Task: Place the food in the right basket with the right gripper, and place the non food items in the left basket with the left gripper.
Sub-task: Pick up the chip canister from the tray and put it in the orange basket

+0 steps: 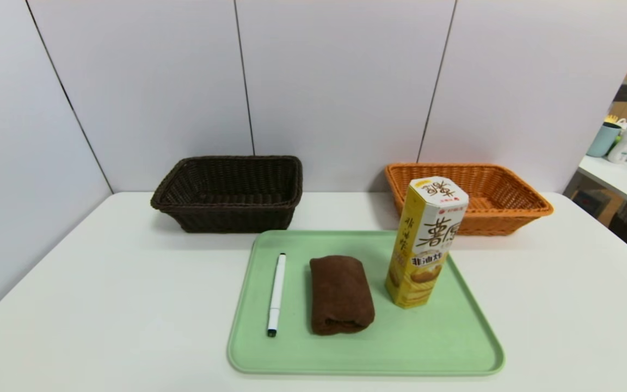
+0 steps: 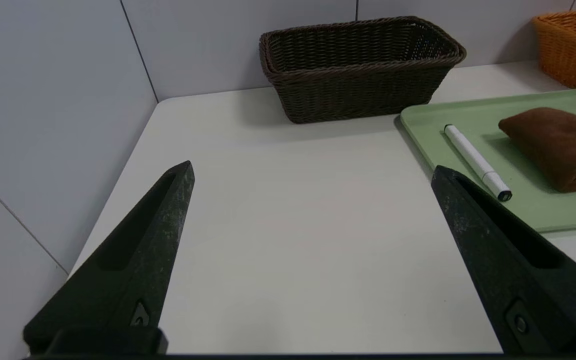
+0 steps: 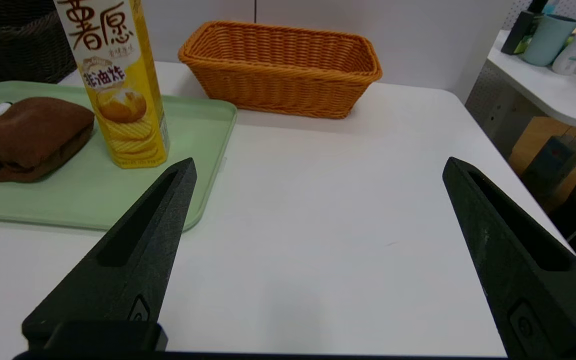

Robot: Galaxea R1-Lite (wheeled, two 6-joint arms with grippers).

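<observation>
Snack box [image 1: 425, 243], tall and yellow-and-white, stands upright on the right part of a pale green tray [image 1: 455, 348] in the middle of a white counter [image 1: 101, 305]; it is the food, and it sits nearest the orange basket [image 1: 515, 188] just behind it, so the right arm has a short carry. On the same tray a rolled brown towel [image 1: 340, 294] lies in the middle and a white marker pen [image 1: 276, 293] lies near the left edge, apart from each other; both are on the side facing the dark brown basket [image 1: 183, 190] at the back left. Both baskets look empty, so sorting appears not to have begun. Neither arm shows from the head camera. Each wrist camera shows its own hand above bare counter, clear of the tray: the left hand [image 2: 313, 172] has its two pointed fingers spread wide and holds nothing, and the right hand [image 3: 318, 165] is likewise spread wide and empty, the box ahead of it and off to one side.
</observation>
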